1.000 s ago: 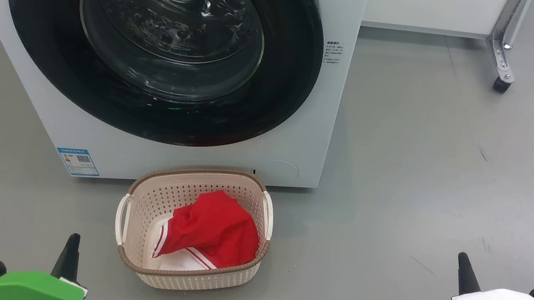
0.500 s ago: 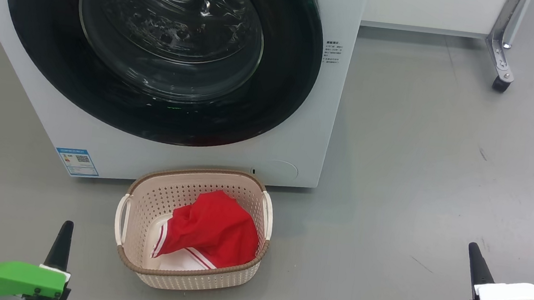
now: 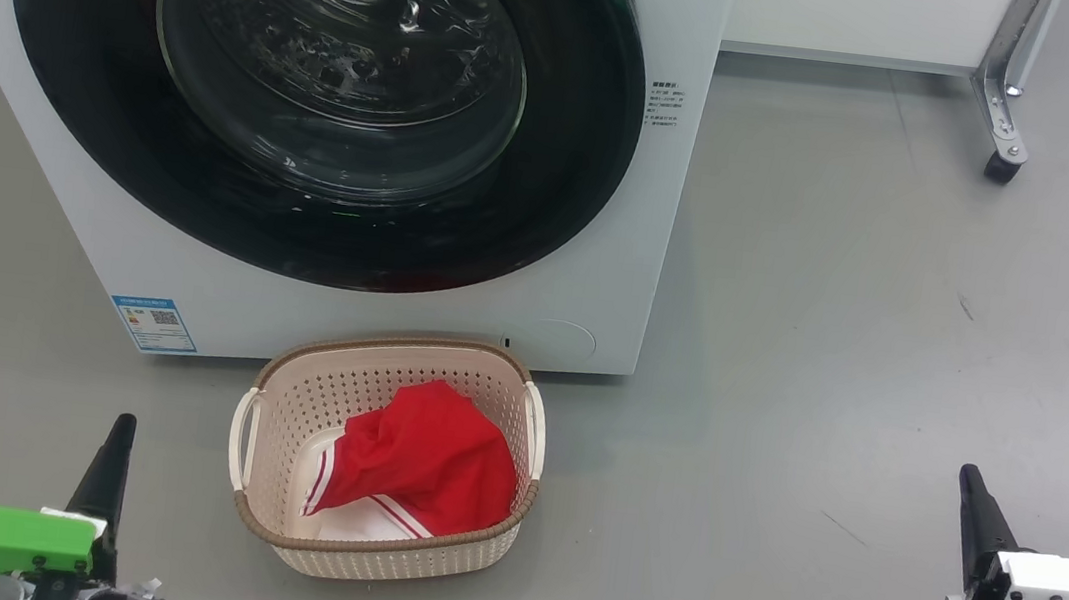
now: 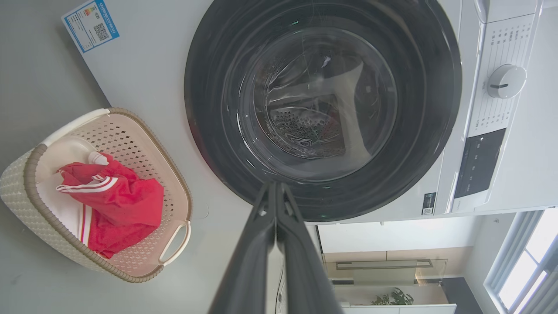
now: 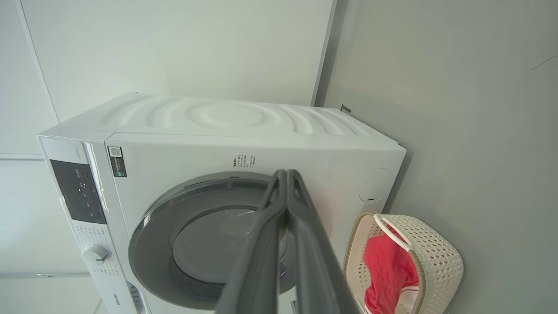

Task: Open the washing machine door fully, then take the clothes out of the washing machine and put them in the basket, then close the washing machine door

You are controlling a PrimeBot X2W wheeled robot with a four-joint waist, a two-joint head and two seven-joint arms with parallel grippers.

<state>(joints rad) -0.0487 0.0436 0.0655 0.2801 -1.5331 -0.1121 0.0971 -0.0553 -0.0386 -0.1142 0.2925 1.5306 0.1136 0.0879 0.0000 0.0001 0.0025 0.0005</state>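
Left gripper (image 3: 120, 434) sitting lower left of head view, fingers pressed together, gripping nothing. Right gripper (image 3: 972, 488) sitting lower right, likewise pinched together and empty. Both hanging well apart from everything. Basket (image 3: 389, 337) sitting bottom centre, just in front of the washing machine (image 3: 393, 309), with the clothes (image 3: 435, 465) lying inside it. Washing machine door (image 3: 76, 87) filling the upper left, looking flush; latch not visible, so probably closed. Judging the last step is wrapping up. Next move is calling only for parking the arms, or a push if unlatched.
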